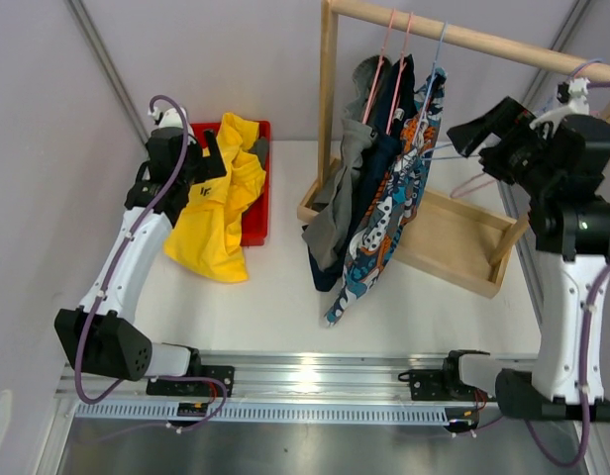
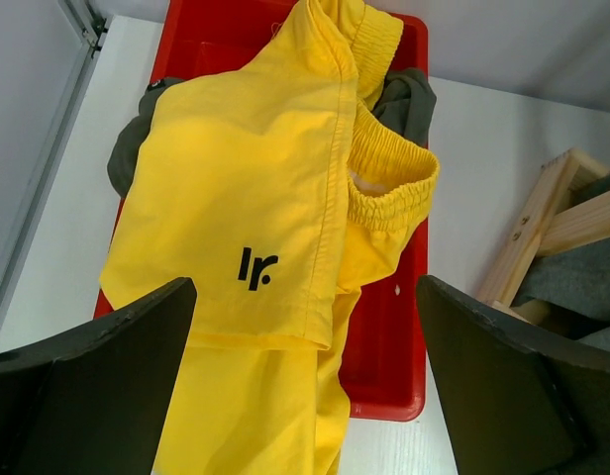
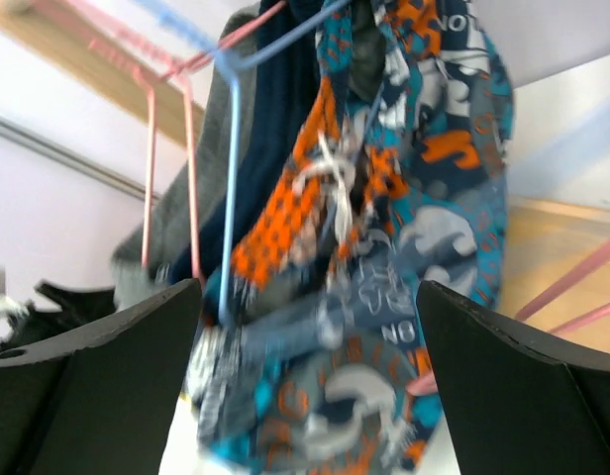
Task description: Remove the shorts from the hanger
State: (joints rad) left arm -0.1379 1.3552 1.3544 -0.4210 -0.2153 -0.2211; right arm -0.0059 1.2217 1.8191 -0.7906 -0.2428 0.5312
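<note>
1. The left tool (image 2: 305,396), jaws apart and holding nothing, hovered over the yellow shorts (image 2: 255,198). These lay draped across the red bin (image 2: 384,366) on the olive shorts (image 2: 409,99), so the bin was apparently the drop spot.
2. The right tool (image 3: 305,386), jaws also apart, faced the cartoon-print shorts (image 3: 384,247) on their blue hanger (image 3: 231,198), likely lining up a grasp. The navy shorts (image 1: 379,163) and grey shorts (image 1: 335,203) hung beside them on the wooden rack (image 1: 454,242).
3. The white surface (image 1: 285,287) sat between pale panel walls.

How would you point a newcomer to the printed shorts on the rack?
Look at the wooden rack on the table's back right. Three pairs hang from its rail; the printed shorts are the rightmost, on the blue hanger. They carry a busy blue, orange and white cartoon pattern, while the grey shorts and navy shorts beside them are plain.
</note>
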